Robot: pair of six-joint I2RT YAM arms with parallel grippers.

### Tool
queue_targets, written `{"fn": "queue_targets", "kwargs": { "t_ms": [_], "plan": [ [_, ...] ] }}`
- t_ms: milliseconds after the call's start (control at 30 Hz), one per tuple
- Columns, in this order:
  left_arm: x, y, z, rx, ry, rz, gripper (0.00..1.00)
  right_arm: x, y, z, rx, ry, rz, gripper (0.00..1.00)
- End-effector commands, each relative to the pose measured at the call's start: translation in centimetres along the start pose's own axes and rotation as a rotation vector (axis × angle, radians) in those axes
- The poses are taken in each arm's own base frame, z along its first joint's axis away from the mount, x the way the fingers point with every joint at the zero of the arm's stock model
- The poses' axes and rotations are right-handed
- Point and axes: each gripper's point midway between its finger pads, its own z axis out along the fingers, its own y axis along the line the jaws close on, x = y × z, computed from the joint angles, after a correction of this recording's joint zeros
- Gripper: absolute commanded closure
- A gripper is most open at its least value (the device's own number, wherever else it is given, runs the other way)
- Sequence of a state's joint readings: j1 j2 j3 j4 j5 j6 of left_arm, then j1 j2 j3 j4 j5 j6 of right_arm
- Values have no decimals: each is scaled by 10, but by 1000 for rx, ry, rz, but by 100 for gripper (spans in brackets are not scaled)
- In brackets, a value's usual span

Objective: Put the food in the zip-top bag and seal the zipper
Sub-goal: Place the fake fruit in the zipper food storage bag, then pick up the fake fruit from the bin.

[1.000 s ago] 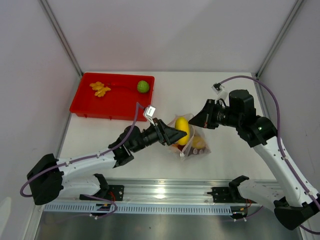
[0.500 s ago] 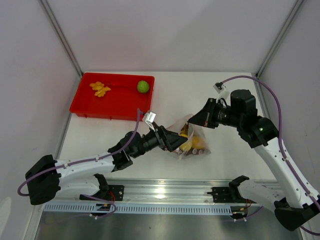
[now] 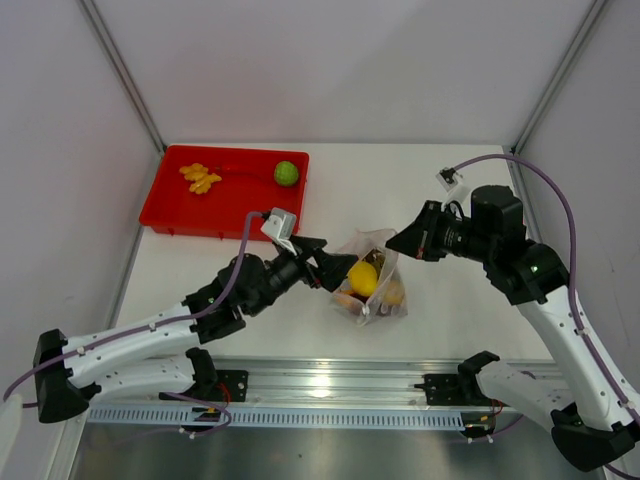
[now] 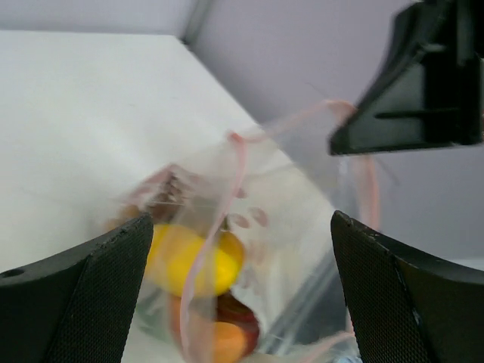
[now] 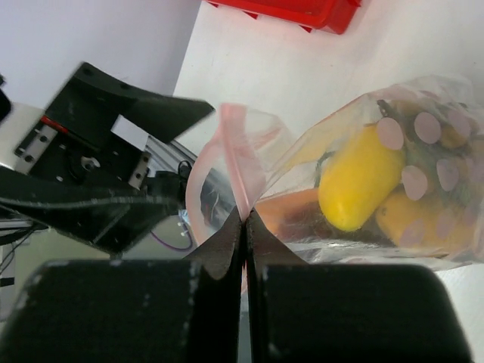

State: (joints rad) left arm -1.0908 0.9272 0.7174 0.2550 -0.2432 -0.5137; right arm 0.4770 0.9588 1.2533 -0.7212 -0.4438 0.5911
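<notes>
The clear zip-top bag (image 3: pixel 372 285) rests on the table's near middle, holding a yellow fruit (image 3: pixel 363 278) and orange pieces. My right gripper (image 3: pixel 392 243) is shut on the bag's pink zipper (image 5: pixel 236 151) and holds the mouth up. In the right wrist view the yellow food (image 5: pixel 359 178) shows through the bag (image 5: pixel 423 151). My left gripper (image 3: pixel 338 258) stands open just left of the mouth, with nothing between its fingers. Its wrist view looks into the bag (image 4: pixel 280 219) at the yellow fruit (image 4: pixel 193 261). A green lime (image 3: pixel 286 173) and orange pieces (image 3: pixel 201 178) lie in the tray.
The red tray (image 3: pixel 225 210) sits at the back left of the table. Grey walls close in the back and both sides. The metal rail (image 3: pixel 330 385) with the arm bases runs along the near edge.
My left gripper let go of the yellow fruit inside the bag, opened wide and drew back to the left. My right gripper kept its hold on the zipper and shifted slightly right.
</notes>
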Motion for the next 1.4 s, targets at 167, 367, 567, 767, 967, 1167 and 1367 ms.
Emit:
{"fn": "queue_targets", "kwargs": {
  "t_ms": [167, 367, 567, 767, 967, 1167, 1367],
  "plan": [
    [-49, 79, 2, -415, 49, 321, 0, -8, -2, -20, 43, -65, -93, 100],
    [-76, 153, 4, -590, 191, 208, 1, -6, -10, -25, 77, -66, -129, 100],
    [-82, 220, 29, -718, 260, 125, 0, -4, -17, -24, 97, -63, -161, 100],
    [-99, 268, 74, -736, 241, -9, 1, -1, -25, -21, 114, -52, -176, 100],
    [-99, 335, 101, -825, 227, -94, 1, 3, -34, -19, 137, -45, -183, 100],
    [-101, 389, 114, -871, 190, -268, 1, 7, -40, -12, 129, -26, -177, 100],
    [-79, 425, 124, -909, 190, -498, 3, 13, -48, -2, 118, -4, -151, 100]
  ]
}}
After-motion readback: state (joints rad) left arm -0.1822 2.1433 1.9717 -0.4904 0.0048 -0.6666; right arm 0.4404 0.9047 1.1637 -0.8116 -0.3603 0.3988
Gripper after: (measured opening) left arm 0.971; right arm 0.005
